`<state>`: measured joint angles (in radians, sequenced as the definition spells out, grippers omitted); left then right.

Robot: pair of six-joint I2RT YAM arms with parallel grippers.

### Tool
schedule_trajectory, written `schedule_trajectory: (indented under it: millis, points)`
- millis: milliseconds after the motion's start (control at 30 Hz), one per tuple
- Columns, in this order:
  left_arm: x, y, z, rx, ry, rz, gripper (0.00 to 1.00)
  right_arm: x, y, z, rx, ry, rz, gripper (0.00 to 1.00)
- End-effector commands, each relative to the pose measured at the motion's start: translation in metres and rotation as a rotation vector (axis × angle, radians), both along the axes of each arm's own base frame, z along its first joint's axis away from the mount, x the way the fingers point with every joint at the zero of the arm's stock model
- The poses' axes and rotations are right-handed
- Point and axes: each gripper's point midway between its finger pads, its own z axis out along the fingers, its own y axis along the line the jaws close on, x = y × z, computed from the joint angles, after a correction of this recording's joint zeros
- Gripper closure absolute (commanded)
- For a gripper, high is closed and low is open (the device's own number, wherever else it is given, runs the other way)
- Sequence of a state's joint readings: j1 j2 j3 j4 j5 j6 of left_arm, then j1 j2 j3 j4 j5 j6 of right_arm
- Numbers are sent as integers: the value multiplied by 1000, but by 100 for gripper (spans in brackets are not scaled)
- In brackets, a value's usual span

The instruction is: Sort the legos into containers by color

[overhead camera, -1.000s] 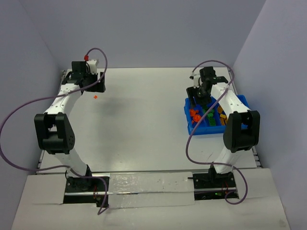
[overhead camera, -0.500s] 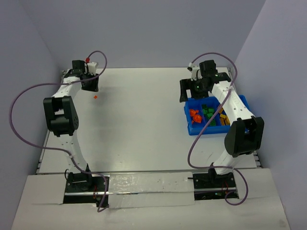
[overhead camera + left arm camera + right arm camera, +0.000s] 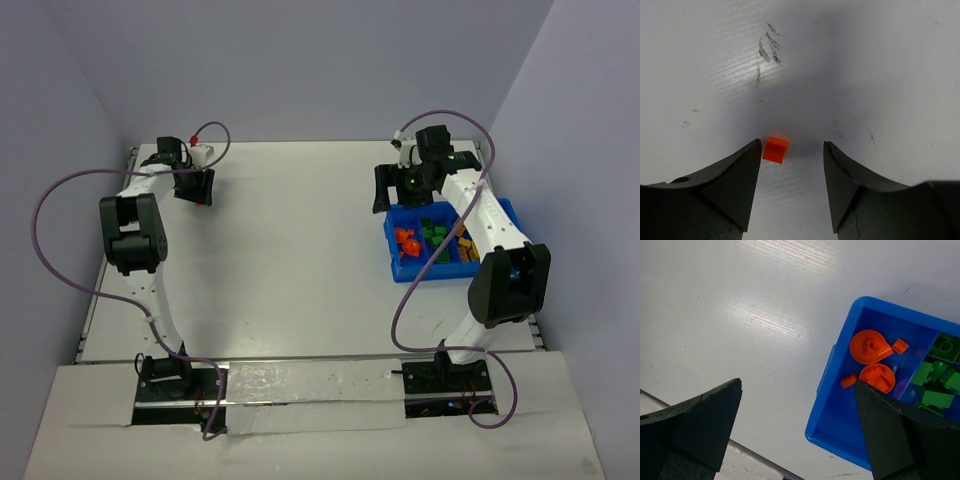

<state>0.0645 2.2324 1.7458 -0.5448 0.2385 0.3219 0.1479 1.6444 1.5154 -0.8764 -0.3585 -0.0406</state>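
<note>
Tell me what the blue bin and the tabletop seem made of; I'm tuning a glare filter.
Blue bin: likely moulded plastic, glossy, given its rounded rim and soft sheen. Tabletop: white, semi-gloss, perhaps corrugated plastic sheet or coated board. Fine parallel ribbing catches streaky glare, and it carries dark scuffs.

Wide table (image 3: 300,250) between the arms; only the blue bin (image 3: 391,245) seems to obstruct, right.
</note>
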Motion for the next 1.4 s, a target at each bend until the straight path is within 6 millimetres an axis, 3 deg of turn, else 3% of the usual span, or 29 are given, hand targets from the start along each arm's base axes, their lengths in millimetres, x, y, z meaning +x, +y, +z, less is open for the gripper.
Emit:
schedule_trajectory:
  millis: [0,267,467,500,533,700,833,967,1033,1100,1167,1367]
  points:
    - [10,4,-5,-25,-13,-9,40,5,5,27,25,-69,1,0]
    - [7,8,-13,-6,5,-11,48,6,6,28,27,-67,1,0]
    - [-5,9,-10,11,4,-28,69,7,7,29,32,-67,1,0]
    - [-8,10,-8,17,2,-29,76,7,8,29,35,-65,3,0]
    - [-10,10,-10,21,8,-29,77,7,8,29,36,-65,4,0]
    - [-20,5,3,30,23,-27,99,7,17,35,49,-83,21,0]
    - [-26,-21,38,-57,-7,-45,100,6,31,47,63,-133,53,0]
    - [-45,-87,115,-408,-35,-68,100,4,59,66,149,-190,100,0]
    - [-55,-106,139,-507,-23,-31,100,-2,69,70,194,-185,118,0]
    - [-74,-143,180,-685,-5,-51,100,-5,84,79,276,-203,140,0]
    - [-89,-166,201,-802,48,0,100,-6,99,92,379,-210,160,0]
    - [-104,-188,251,-1091,35,270,100,-9,129,119,592,-199,158,0]
